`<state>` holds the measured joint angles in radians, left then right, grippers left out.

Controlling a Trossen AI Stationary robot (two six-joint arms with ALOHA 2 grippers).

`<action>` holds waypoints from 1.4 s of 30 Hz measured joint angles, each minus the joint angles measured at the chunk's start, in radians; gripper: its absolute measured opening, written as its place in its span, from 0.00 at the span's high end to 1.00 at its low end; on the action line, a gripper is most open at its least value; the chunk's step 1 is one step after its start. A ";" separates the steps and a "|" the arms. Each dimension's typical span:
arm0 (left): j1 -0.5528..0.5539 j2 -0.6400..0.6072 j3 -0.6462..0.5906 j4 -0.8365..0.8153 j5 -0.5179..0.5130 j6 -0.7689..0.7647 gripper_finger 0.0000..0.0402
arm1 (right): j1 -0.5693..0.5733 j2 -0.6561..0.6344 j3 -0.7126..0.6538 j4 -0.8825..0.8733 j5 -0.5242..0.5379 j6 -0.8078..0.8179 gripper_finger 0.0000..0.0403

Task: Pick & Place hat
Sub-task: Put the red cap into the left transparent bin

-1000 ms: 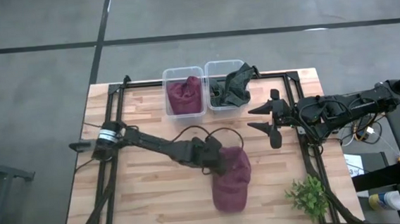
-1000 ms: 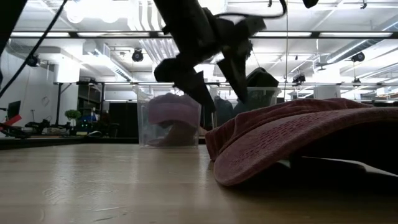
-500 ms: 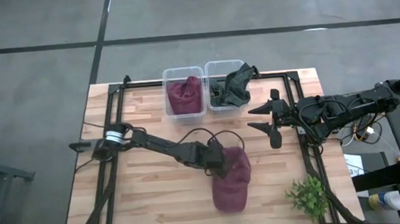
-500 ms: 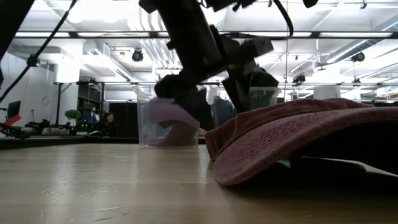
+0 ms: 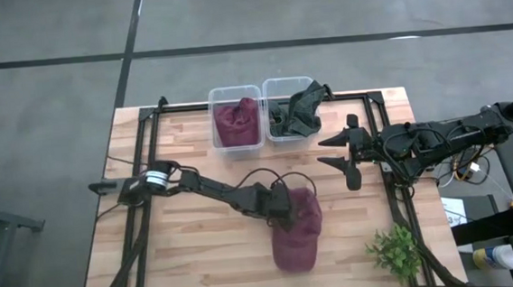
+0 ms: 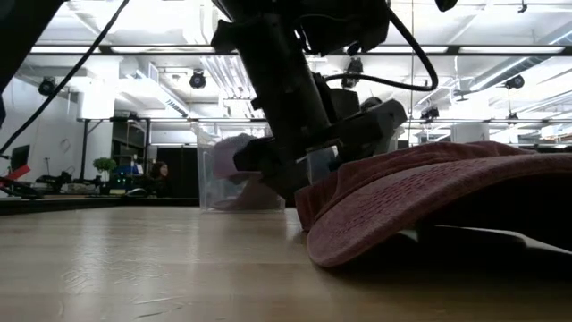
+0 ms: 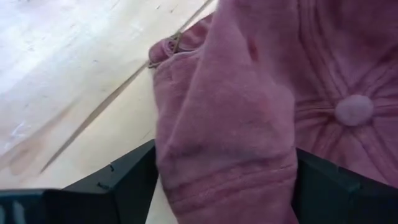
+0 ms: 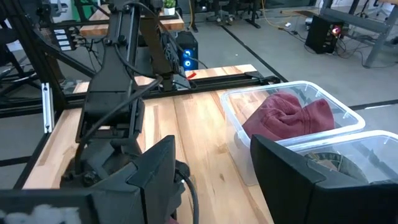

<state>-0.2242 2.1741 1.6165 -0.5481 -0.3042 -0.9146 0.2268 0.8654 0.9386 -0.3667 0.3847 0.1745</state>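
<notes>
A maroon cap (image 5: 297, 236) lies crown-up on the wooden table, right of the middle, with its brim toward the near edge. It fills the right half of the low view (image 6: 420, 192). My left gripper (image 5: 284, 211) is open and low over the crown's far-left side. In the left wrist view the crown cloth (image 7: 249, 112) fills the gap between the two fingers, and the top button (image 7: 354, 110) shows beyond. My right gripper (image 5: 334, 152) is open and waits above the table's right side, clear of the cap. My left gripper (image 7: 224, 180) comes down on the cap slanting from the table's left. Its open fingers (image 7: 112, 183) straddle a raised fold of the crown's side (image 7: 205, 155). The cloth reaches both fingers' inner faces; whether it is pinched I cannot tell. The cap rests on the table.
Two clear bins stand at the far edge: one (image 5: 237, 122) holds a maroon cap, the other (image 5: 292, 109) a dark cap. A small green plant (image 5: 395, 250) sits at the near right corner. Black frame rails (image 5: 141, 170) run along the table's sides.
My left gripper has moved down and a little toward the table's right, onto the cap's crown; its fingers now stand on either side of the cloth. The cap has stayed where it was.
</notes>
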 joint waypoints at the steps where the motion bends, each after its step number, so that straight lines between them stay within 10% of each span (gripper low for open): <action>1: -0.002 0.005 0.000 0.005 -0.001 -0.003 0.23 | 0.000 0.000 0.000 -0.001 0.000 0.000 0.50; 15: -0.002 0.016 0.000 0.010 -0.007 -0.059 0.30 | 0.000 0.000 0.000 -0.003 0.000 -0.003 0.50; 27: -0.001 0.019 0.000 0.016 -0.036 -0.025 0.96 | 0.000 0.000 0.000 -0.003 0.000 -0.018 0.50; 42: -0.005 -0.219 0.000 -0.150 -0.190 -0.030 1.00 | 0.000 -0.009 0.000 -0.014 0.000 -0.028 0.50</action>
<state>-0.2288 1.9552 1.6161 -0.6979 -0.4938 -0.9450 0.2264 0.8567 0.9386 -0.3806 0.3851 0.1461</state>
